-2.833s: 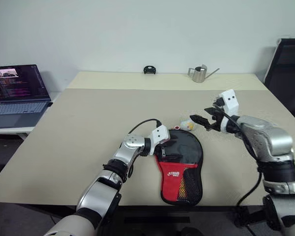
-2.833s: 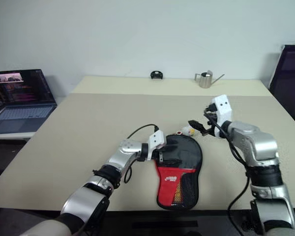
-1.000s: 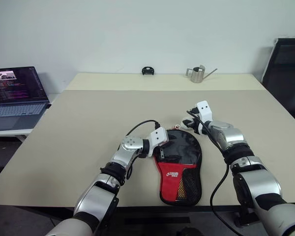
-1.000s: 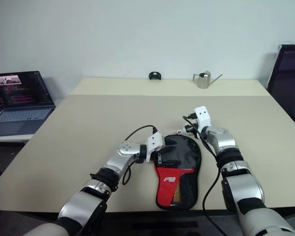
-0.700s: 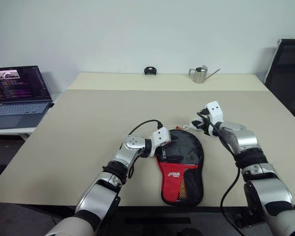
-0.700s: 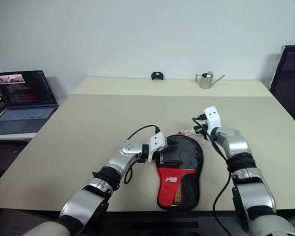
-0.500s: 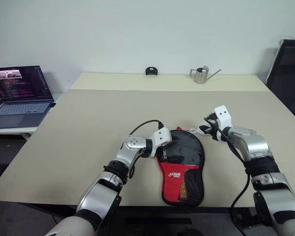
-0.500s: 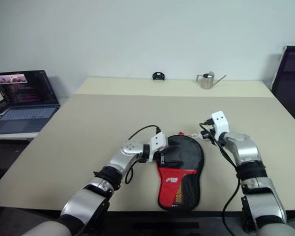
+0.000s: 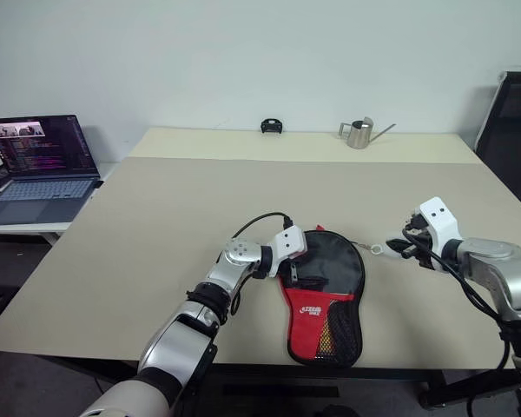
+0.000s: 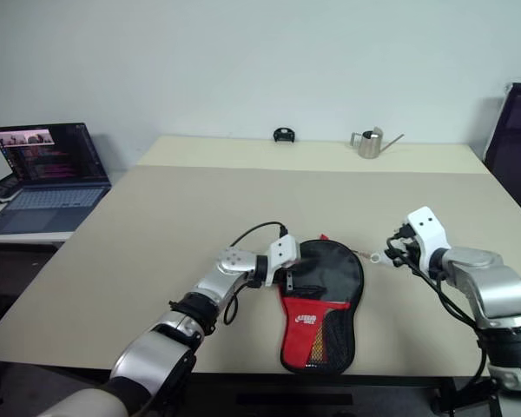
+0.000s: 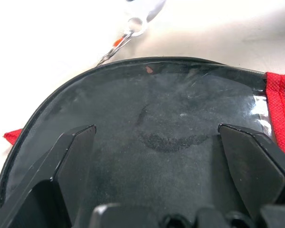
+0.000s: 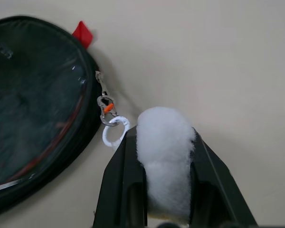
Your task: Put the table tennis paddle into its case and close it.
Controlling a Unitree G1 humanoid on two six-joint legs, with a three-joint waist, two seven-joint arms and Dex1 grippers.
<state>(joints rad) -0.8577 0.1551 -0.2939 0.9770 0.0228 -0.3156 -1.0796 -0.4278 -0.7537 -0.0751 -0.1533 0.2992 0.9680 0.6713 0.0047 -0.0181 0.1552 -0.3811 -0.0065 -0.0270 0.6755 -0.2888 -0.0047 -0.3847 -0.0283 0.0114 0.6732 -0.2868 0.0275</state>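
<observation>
Case (image 9: 323,291) lies flat at the lower centre of the head views, its rounded black end pointing up the frame and its red, mesh-pocketed handle end reaching almost to the near table (image 9: 156,217) edge. At far left a laptop (image 9: 36,165) stands open on a separate lower surface beyond the table's left edge, and a broad bare stretch of tabletop lies between it and the case. The left gripper (image 9: 306,276) rests on the case's left rim with its fingers spread wide over the black panel. To the right of the case a thin chain and a white ring (image 9: 376,248) trail from its upper right edge across to the right gripper (image 9: 400,248), which is pinched onto a white fluffy tuft (image 12: 164,156). Right of that arm the table runs open to its edge, with a dark chair (image 9: 511,130) past it at the upper right. A small black object (image 9: 271,127) and a metal watering can (image 9: 361,132) sit along the far edge. The left wrist view adds the case's glossy clear film and a red trim strip. The right wrist view adds a metal clasp with an orange bead and a red tab on the rim.
</observation>
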